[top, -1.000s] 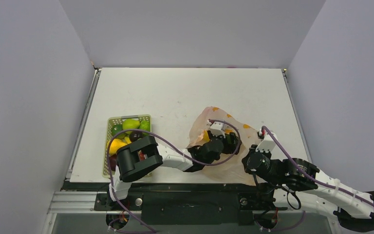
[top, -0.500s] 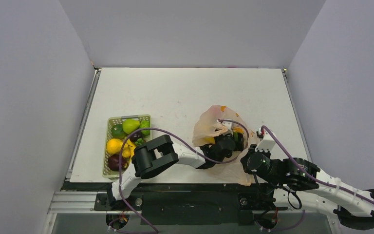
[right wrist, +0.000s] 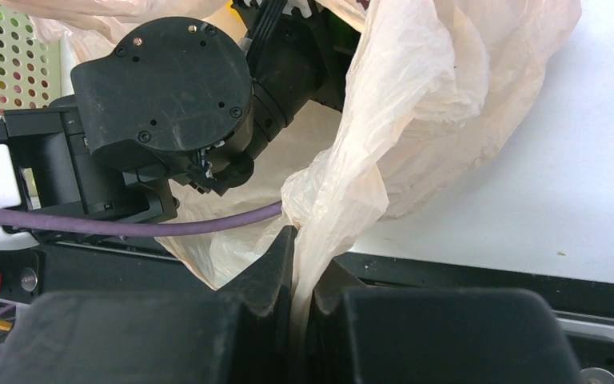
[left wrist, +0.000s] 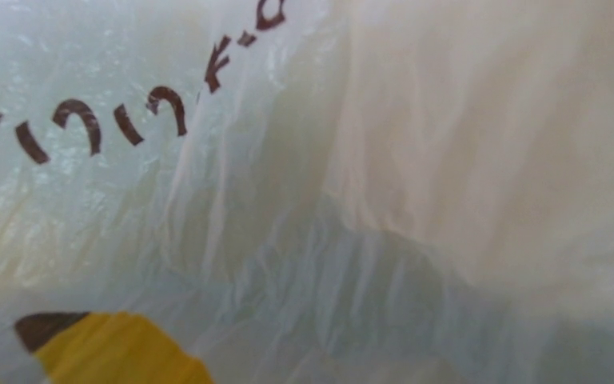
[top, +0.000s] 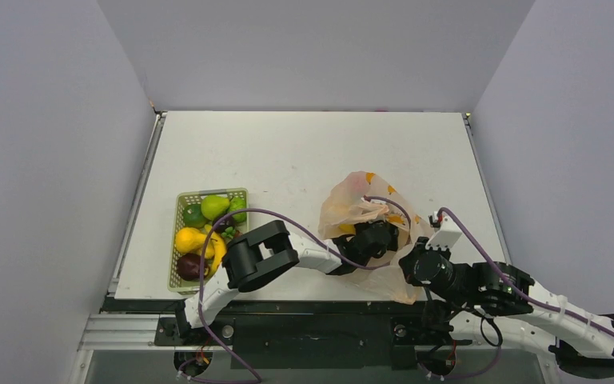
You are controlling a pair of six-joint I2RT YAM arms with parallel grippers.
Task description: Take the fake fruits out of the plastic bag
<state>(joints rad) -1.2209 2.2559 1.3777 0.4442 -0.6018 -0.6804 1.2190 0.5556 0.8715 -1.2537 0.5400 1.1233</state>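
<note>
The peach plastic bag (top: 350,206) with banana prints lies at the table's near right. My left gripper (top: 383,234) reaches inside its mouth, and its fingers are hidden by the film. The left wrist view shows crinkled bag film (left wrist: 448,120), brown lettering and a yellow banana print (left wrist: 112,348). My right gripper (right wrist: 302,264) is shut on a bunched edge of the bag (right wrist: 416,104) near the table's front edge, and it also shows in the top view (top: 412,258). Some fake fruit shows inside the bag. Several fake fruits (top: 214,206) lie in the green basket.
The light green lattice basket (top: 177,210) stands at the near left of the table, and a corner of it shows in the right wrist view (right wrist: 20,68). The left arm's black wrist (right wrist: 168,96) and purple cable (right wrist: 128,224) lie across the bag's mouth. The table's front edge (right wrist: 488,276) is just in front of the right gripper.
My left arm has swung right and pushed deeper into the bag. The bag has shifted right and puffed up around it. The right gripper has kept its hold.
</note>
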